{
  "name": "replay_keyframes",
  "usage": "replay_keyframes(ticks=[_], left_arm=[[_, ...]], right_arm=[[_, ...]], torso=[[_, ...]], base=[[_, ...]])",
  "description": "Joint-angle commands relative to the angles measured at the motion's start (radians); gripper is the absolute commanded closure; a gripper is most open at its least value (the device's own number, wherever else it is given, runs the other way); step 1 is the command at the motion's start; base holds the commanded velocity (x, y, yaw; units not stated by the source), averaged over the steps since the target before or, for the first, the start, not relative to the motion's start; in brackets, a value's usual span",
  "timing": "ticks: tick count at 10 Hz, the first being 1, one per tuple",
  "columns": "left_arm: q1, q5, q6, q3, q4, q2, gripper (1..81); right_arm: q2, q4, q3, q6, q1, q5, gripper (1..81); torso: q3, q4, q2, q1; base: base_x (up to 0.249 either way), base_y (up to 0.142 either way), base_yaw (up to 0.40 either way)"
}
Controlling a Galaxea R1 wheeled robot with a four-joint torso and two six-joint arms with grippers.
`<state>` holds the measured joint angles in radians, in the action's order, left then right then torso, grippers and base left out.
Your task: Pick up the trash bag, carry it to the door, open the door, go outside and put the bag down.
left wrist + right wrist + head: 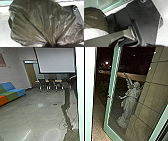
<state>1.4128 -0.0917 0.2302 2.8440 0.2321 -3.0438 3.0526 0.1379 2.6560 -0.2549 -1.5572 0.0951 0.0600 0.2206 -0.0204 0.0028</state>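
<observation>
Okay, head view first: a pale upright post splits the scene. One side has a room with a projection screen, chairs and a blue, green and orange sofa; the other has a glass door standing open at an angle, statue visible through it, night outside.

Left wrist view: the trash bag is bunched into tight pleats, pinched by the left gripper.

Right wrist view: bag near the robot's dark plate; honestly can't tell the right gripper's state.
</observation>
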Motion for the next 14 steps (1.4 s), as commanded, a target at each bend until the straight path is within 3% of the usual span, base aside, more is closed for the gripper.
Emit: replay_keyframes(ticks=[1, 7, 14], left_arm=[[-0.076, -0.049, 0.000, 0.006, -0.002, 0.003, 81.1], [-0.079, -0.049, 0.000, 0.006, -0.004, 0.003, 81.1], [-0.079, -0.049, 0.001, 0.005, -0.005, 0.000, 81.1]], right_arm=[[0.008, 0.014, -0.005, 0.002, 0.055, -0.043, 1.0], [0.013, 0.012, -0.004, 0.002, 0.053, -0.043, 1.0], [0.014, 0.012, -0.002, 0.002, 0.051, -0.041, 1.0]], torso=[[0.000, 0.000, 0.000, 0.000], [0.000, 0.000, 0.000, 0.000], [0.000, 0.000, 0.000, 0.000]], base=[[0.000, 0.000, 0.000], [0.000, 0.000, 0.000], [0.000, -0.089, 0.000]])
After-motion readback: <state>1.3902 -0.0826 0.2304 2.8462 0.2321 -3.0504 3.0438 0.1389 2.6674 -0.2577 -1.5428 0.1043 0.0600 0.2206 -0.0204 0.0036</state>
